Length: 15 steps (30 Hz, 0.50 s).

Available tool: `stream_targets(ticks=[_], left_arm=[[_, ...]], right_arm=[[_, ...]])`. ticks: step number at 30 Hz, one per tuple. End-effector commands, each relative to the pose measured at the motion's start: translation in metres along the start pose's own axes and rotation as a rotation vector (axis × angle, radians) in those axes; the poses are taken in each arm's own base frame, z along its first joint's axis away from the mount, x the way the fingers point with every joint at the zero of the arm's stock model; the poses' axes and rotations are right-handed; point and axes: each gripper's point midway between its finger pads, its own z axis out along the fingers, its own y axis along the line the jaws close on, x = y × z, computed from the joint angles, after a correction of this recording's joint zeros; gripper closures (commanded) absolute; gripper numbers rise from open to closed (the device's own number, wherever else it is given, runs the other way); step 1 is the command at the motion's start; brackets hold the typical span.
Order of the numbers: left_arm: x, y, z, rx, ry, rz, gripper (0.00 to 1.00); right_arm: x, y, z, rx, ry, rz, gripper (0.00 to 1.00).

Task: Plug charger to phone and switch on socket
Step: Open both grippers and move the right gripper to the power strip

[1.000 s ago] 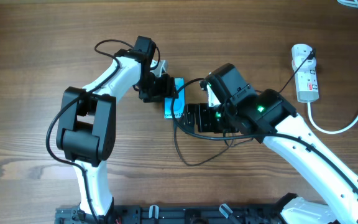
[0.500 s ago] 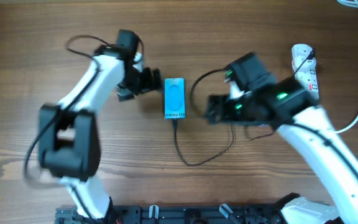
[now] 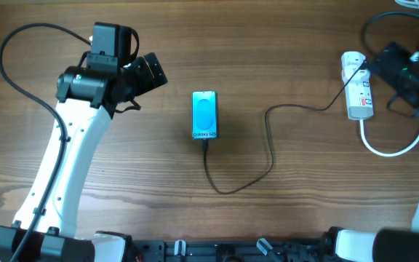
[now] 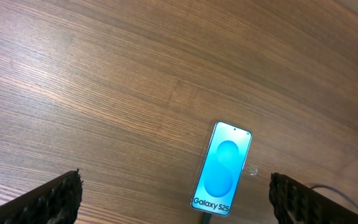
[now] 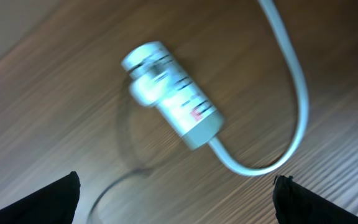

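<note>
My left claw (image 4: 174,200) and right claw (image 5: 176,200) are both spread wide and empty.
From the left claw I see the phone (image 3: 204,114) lying flat mid-counter (image 3: 282,44) just ahead, screen up, well apart from the fingers. My right claw hangs over the socket (image 3: 358,86) at the counter's right edge; that view is blurred, so I can't read the switch. The charger (image 3: 270,149) meets the phone's near end, loops across the wood and reaches the socket's far end, opposite its white cord (image 3: 391,151).
</note>
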Motion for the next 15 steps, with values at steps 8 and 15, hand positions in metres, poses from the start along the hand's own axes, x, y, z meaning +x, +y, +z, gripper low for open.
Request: stream_targets(ticks=[8, 15], left_arm=[[-0.001, 0.003, 0.002, -0.023, -0.008, -0.015, 0.0], [-0.001, 0.003, 0.002, -0.023, -0.008, -0.015, 0.0]], right_arm=[[-0.027, -0.059, 0.094, 0.152, 0.07, 0.092, 0.0], [-0.027, -0.056, 0.146, 0.156, 0.099, 0.038, 0.0]])
